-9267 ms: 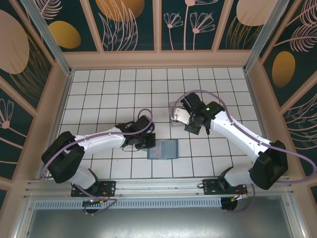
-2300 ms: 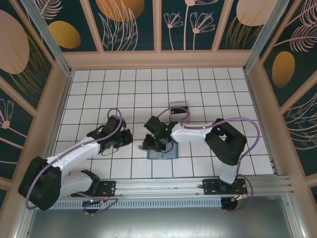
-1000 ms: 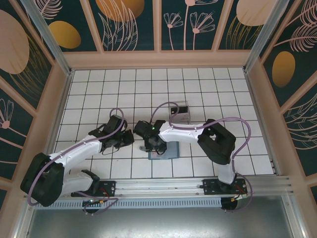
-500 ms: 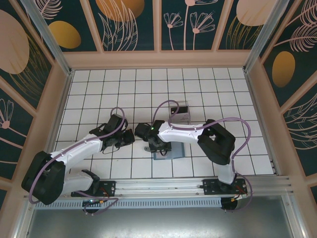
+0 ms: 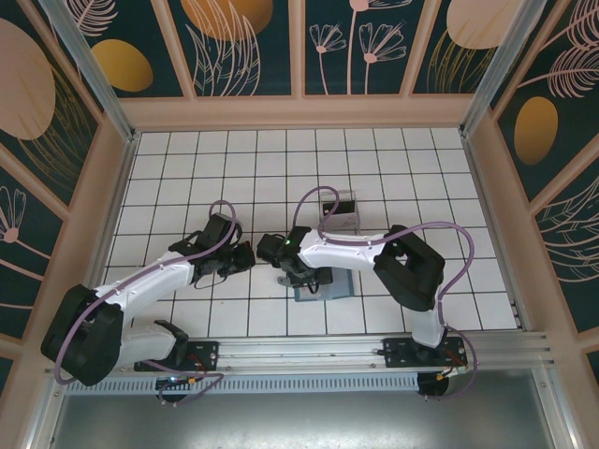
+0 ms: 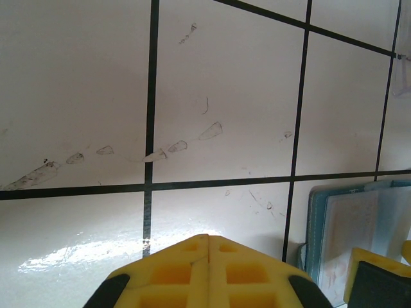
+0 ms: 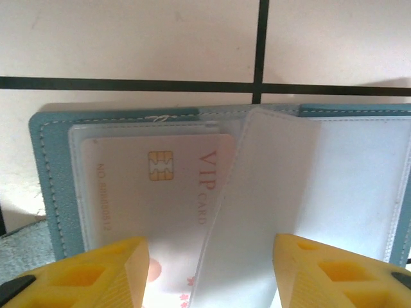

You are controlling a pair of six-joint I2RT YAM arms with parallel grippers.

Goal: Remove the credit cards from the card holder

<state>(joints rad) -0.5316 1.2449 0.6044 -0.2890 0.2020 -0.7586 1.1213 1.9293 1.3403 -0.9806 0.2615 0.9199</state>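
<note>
The teal card holder [image 5: 335,285] lies open on the tiled floor near the front middle. In the right wrist view its teal rim [image 7: 54,173] frames a white credit card [image 7: 148,192] printed "VIP CARD", tucked under a clear sleeve. A translucent sleeve flap [image 7: 308,192] covers the right half. My right gripper [image 7: 209,269] hovers open over the holder, one yellow finger on each side, gripping nothing; from above it [image 5: 295,271] sits at the holder's left end. My left gripper [image 5: 245,259] is shut and empty, just left of the holder [image 6: 314,231]. A dark card is not visible.
A clear plastic tray [image 5: 339,213] stands about two tiles behind the holder. Wooden walls ring the white tiled floor [image 5: 421,178]. Both arms crowd the front middle, with the two grippers about a tile apart.
My right gripper's jaws have spread wider over the holder, and the holder has slid slightly right. The left gripper has moved left, staying shut.
</note>
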